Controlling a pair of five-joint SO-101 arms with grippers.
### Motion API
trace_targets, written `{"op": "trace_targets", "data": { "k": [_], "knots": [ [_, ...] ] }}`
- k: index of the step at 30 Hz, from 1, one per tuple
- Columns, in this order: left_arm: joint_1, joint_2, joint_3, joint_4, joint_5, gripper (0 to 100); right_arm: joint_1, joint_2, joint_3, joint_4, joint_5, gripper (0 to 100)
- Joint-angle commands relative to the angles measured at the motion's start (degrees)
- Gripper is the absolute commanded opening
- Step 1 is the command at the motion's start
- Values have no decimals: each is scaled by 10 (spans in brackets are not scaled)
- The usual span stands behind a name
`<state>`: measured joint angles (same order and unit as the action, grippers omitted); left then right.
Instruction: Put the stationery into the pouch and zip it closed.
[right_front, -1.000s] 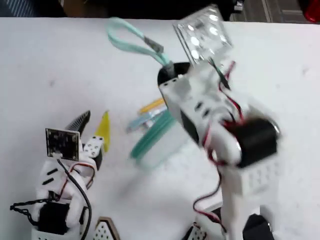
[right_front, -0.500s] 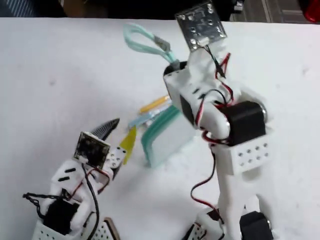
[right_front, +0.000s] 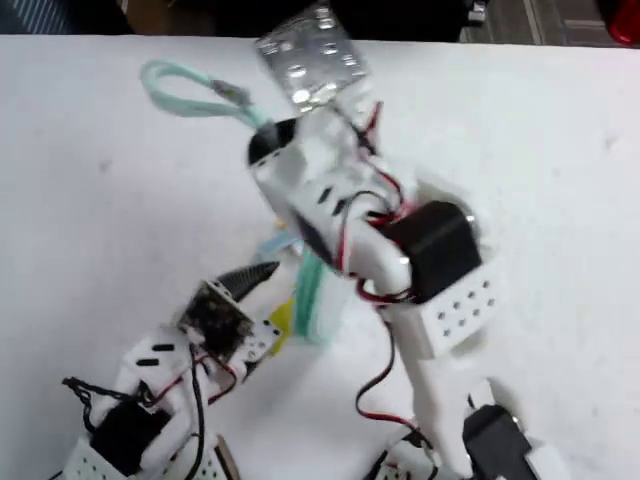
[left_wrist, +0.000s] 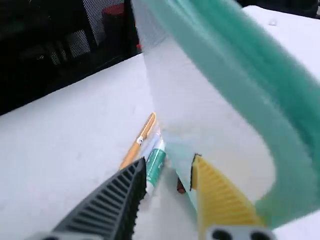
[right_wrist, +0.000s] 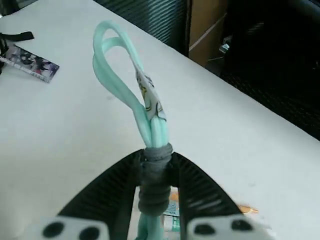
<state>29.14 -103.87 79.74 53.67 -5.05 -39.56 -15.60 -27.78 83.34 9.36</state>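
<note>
Pouch (right_front: 316, 300), translucent with ribbed mint-green edging, up on edge mid-table; its smooth looped cord (right_wrist: 125, 65) runs far-left, and the right gripper (right_wrist: 155, 161) is clamped on the cord's grey wrapped base. Left gripper (left_wrist: 167, 167), jaws parted, serrated black and yellow, sits just near-left of the pouch, by an orange pen (left_wrist: 139, 142) and a green-labelled pen (left_wrist: 155, 165). Matte white table (right_front: 90, 200); dark room beyond the far edge.

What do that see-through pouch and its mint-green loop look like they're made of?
Pouch: probably soft frosted plastic, as its panel looks milky and translucent; the teal edging looks like matte fabric or rubbery trim, I can't tell which. Loop strap: a smooth, slightly glossy cord, likely silicone or plastic, bending softly; the grey wrap at its base may be fabric.
</note>
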Motion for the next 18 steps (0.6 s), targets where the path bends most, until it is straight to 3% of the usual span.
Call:
{"op": "trace_targets", "data": {
  "k": [1, 11, 18],
  "knots": [
    [16, -7, -55, -4, -62, 173, -41, 30, -47, 19, 38, 18],
    [21, -7, -87, -26, -64, 173, -131, 58, -162, 92, 48, 18],
    [15, -6, -69, -47, -32, 173, -130, 58, -178, 152, 49, 18]
  ]
}}
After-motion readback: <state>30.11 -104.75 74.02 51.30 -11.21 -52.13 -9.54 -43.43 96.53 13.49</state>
